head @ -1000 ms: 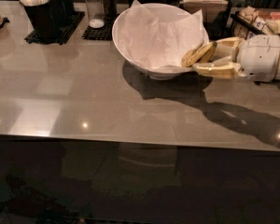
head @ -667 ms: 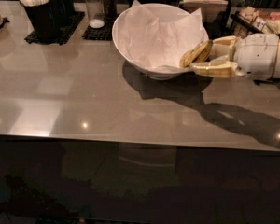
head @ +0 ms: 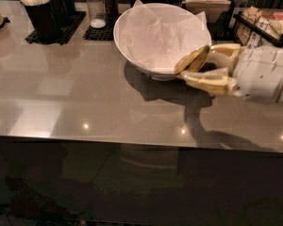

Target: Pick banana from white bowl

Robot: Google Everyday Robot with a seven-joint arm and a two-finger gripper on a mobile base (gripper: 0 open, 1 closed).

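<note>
Tool [head: 197,63] at white bowl [head: 132,60] rt rim grips banana [head: 191,60], long axis up-right.

pale yellow gripper [head: 198,68], at the right rim of the bowl [head: 126,50], clasps yellow, brown-speckled banana [head: 191,60]; bowl glossy white; table [head: 85,95] grey.

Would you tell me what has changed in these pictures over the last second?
The gripper, at the right rim of the white bowl with the banana in its grasp, edged slightly left toward the bowl. Nothing was newly taken or let go. The bowl, its paper lining and the table stayed put.
</note>
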